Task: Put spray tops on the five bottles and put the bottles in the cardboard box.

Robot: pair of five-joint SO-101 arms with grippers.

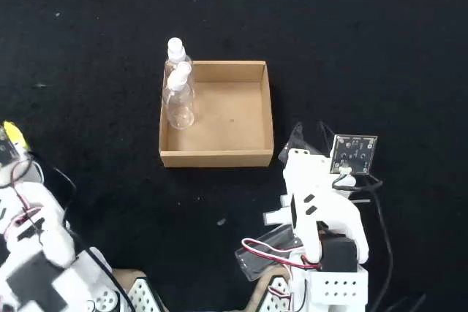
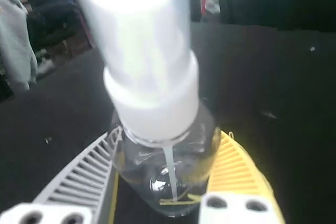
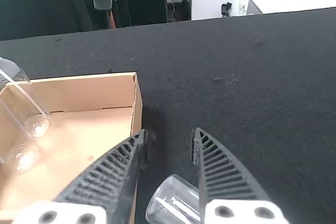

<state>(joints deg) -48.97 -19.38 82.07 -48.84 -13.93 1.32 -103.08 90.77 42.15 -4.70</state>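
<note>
My left gripper, with one white and one yellow finger, is shut on a clear bottle that carries a white spray top. In the high view this gripper is at the table's far left edge. Two more bottles with spray tops stand in the cardboard box along its left wall, tops up. My right gripper hovers open just off the box's front right corner. A clear bottle without a top lies below and between its black fingers.
The black table stretches wide to the right of and behind the box. A clear object, perhaps another bottle, lies by the right arm's base under red wires. The right half of the box floor is bare.
</note>
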